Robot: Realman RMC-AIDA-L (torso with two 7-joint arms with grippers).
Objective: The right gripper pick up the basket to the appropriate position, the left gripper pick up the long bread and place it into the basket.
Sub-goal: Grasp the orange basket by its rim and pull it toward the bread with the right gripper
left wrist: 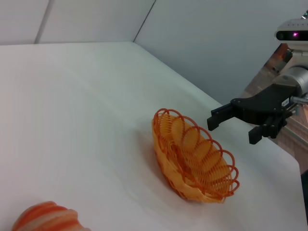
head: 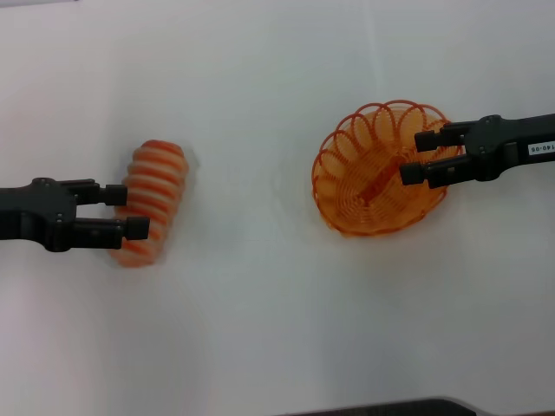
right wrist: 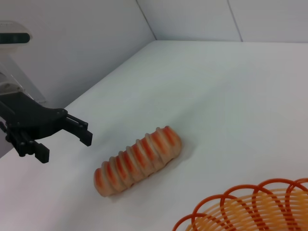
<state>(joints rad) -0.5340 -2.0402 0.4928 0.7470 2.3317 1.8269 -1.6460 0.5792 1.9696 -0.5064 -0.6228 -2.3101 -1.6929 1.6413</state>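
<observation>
The long bread (head: 154,195), striped orange and cream, lies on the white table at the left. My left gripper (head: 127,211) is open and overlaps the bread's near end in the head view. The right wrist view shows this gripper (right wrist: 67,147) hovering apart from the bread (right wrist: 137,161). The orange wire basket (head: 347,208) sits at the right, empty. My right gripper (head: 414,158) is open over the basket's right rim. In the left wrist view this gripper (left wrist: 232,130) hangs above and beyond the basket (left wrist: 192,159) without touching it.
The white table (head: 260,329) stretches between bread and basket. A dark edge (head: 390,407) shows at the table's front. The table's side edge (left wrist: 288,159) lies close behind the right gripper. Grey walls stand beyond the table.
</observation>
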